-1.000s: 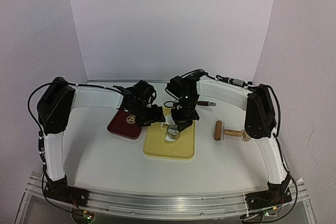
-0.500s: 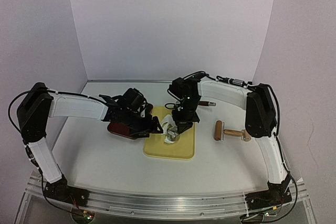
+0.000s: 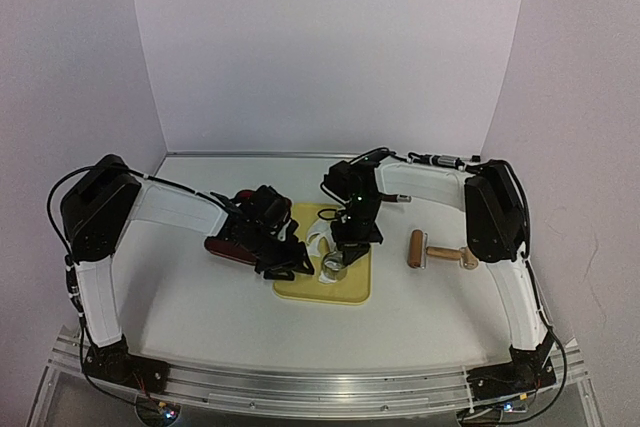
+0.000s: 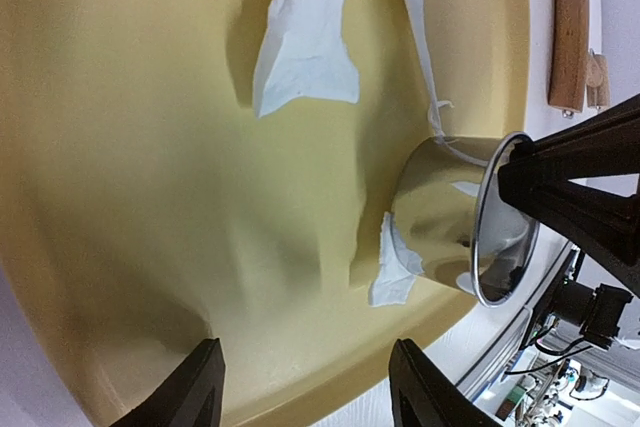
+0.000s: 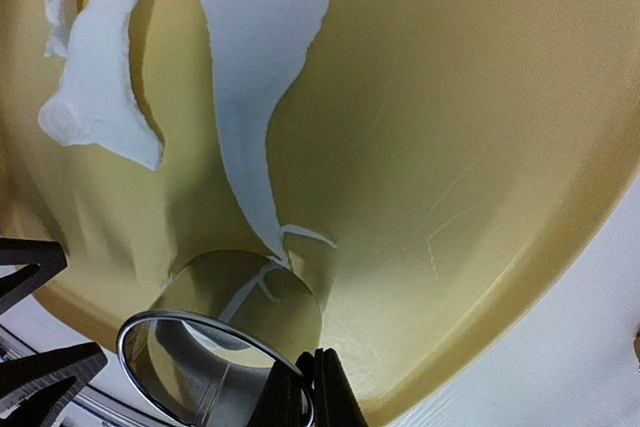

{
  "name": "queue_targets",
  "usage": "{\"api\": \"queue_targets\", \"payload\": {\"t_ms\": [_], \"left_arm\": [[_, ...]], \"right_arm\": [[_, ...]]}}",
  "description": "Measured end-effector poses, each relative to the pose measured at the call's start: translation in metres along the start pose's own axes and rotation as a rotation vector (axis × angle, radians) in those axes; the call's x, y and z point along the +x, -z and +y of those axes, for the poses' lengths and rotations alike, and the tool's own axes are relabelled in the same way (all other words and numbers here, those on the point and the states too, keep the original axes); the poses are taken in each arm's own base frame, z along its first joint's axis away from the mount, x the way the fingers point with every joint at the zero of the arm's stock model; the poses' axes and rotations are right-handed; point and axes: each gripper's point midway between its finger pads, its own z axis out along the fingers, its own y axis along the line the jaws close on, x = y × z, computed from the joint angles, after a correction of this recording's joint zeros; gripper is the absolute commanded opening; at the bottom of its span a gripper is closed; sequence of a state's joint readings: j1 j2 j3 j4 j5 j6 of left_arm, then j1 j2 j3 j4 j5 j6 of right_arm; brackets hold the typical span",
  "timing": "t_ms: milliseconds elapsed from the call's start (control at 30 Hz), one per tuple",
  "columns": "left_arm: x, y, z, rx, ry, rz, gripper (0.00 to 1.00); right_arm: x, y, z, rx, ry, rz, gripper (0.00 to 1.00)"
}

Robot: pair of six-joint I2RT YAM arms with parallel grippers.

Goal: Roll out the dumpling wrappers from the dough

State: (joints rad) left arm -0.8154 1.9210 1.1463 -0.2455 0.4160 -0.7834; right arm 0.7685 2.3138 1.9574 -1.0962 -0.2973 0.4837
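Note:
The dough [image 4: 300, 37] is a thin torn white sheet with cut-outs, lying on the yellow board [image 3: 350, 287]; a small scrap [image 4: 395, 269] sticks beside the shiny ring cutter [image 4: 465, 217]. My right gripper [image 5: 310, 387] is shut on the rim of the ring cutter [image 5: 225, 352], which stands on the board against a strip of dough [image 5: 250, 67]. My left gripper [image 4: 310, 387] is open over the board's near-left edge, just left of the cutter, with nothing between its fingers. In the top view it [image 3: 290, 259] sits close to the cutter [image 3: 332, 265]. No dumpling wrappers show.
A dark red plate [image 3: 225, 242] lies left of the board, mostly under my left arm. A wooden rolling pin [image 3: 435, 250] lies on the table right of the board. A dark-handled tool [image 3: 397, 197] rests behind my right arm.
My left gripper swung from over the red plate to the board's near-left edge beside the cutter, its jaws narrowing somewhat. My right gripper shifted slightly nearer with the cutter.

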Motion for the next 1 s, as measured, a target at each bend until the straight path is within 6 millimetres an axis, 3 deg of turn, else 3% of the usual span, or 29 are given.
{"api": "queue_targets", "payload": {"t_ms": [333,1000], "left_arm": [[-0.010,-0.004,-0.014,0.035,-0.016,0.002,0.54],[-0.010,-0.024,-0.018,0.064,-0.015,0.061,0.38]], "right_arm": [[-0.005,-0.003,-0.001,0.004,0.005,-0.025,0.02],[-0.005,-0.010,-0.010,0.045,0.035,-0.050,0.00]]}}
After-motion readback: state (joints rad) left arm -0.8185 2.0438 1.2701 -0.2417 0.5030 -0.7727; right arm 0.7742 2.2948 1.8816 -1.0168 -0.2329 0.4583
